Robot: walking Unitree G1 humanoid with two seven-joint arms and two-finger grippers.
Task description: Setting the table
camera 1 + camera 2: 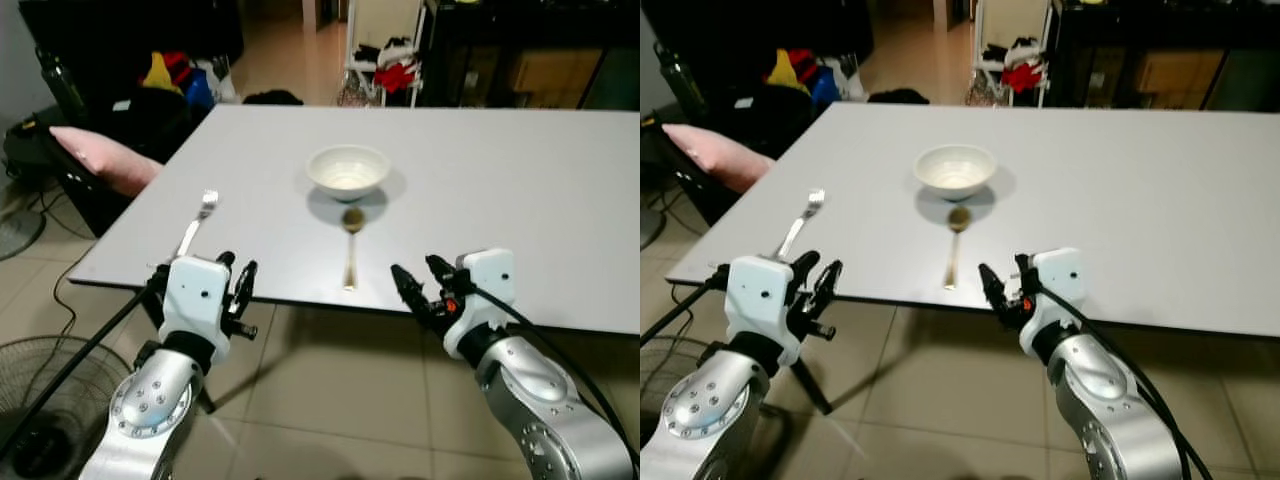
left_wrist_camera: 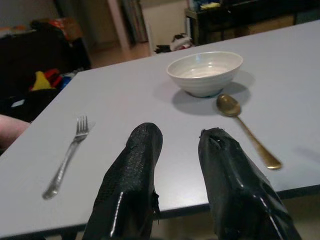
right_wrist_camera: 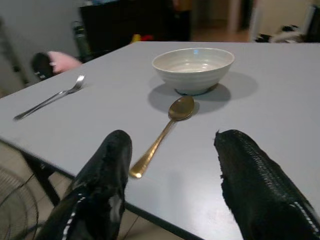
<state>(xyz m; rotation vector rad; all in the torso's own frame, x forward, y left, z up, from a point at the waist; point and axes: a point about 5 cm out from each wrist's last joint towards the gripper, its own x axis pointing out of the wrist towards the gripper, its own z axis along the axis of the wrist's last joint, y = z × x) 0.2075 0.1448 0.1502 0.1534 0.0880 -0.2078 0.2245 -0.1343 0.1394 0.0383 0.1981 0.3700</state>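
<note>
The left hand (image 1: 236,283) and right hand (image 1: 418,281) are held spread and empty just off the bench's (image 1: 520,190) near edge. Bowl (image 1: 348,169) and spoon are laid close together, the fork well apart.

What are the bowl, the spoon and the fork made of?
The bowl looks like glazed ceramic: off-white, smooth, with a soft shine and faint rings inside. The spoon looks like metal with a gold or brass-coloured finish, and light glints off its scoop. The fork looks like silvery steel, pale grey and shiny. That is only how they look; pictures can't prove it.
</note>
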